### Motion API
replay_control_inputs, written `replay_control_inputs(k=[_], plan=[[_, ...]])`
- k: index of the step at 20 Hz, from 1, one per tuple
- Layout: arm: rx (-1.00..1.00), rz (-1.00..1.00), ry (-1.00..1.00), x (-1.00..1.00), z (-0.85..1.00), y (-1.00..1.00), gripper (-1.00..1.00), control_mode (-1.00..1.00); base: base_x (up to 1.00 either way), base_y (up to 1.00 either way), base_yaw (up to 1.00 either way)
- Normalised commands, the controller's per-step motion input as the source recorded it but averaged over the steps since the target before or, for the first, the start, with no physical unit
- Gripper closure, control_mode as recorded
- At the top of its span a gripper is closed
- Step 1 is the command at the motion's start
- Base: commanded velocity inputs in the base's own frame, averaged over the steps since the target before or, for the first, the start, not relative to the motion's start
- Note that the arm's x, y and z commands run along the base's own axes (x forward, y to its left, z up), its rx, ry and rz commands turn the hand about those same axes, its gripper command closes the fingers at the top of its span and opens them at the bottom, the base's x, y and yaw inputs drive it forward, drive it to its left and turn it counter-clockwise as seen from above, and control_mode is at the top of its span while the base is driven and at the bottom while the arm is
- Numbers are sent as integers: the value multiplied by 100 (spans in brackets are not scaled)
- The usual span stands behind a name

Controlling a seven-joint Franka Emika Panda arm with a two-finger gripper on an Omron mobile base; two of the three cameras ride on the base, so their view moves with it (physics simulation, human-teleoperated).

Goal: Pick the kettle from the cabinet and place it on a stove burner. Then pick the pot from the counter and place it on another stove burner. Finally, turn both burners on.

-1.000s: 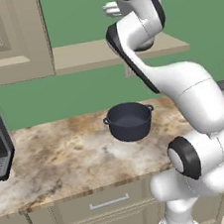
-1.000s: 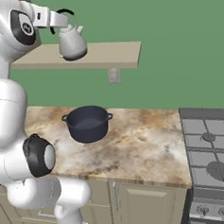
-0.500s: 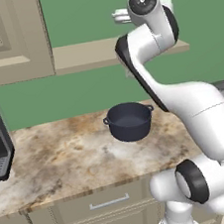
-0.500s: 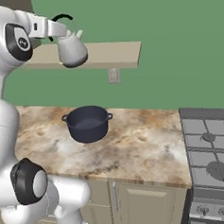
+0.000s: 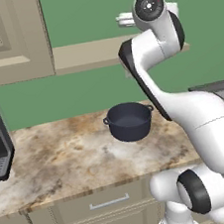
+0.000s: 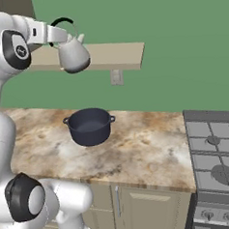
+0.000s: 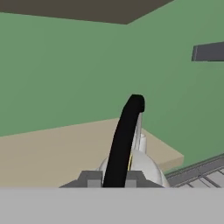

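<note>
The kettle (image 6: 74, 54) (small, silver-grey, dome-shaped) is hanging upright by its thin black arched handle in front of the cabinet's beige shelf board (image 6: 117, 56), clear of it. The pot (image 6: 90, 125), dark navy-grey, round and lidless, is sitting upright on the marbled counter (image 6: 138, 151), at about 6 o'clock from the kettle. The stove burners (image 6: 212, 140) are lying at 3 o'clock of the pot, well apart.

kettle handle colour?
Black: a thin arched handle over the silver-grey kettle. Clearest in the right base view.
</note>
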Motion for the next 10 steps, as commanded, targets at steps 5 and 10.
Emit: replay_control_inputs(k=[5, 10], plan=[[0, 0, 0, -18, -19, -16, 100, -100, 0, 0, 0], [0, 0, 0, -22, -17, -23, 100, -100, 0, 0, 0]])
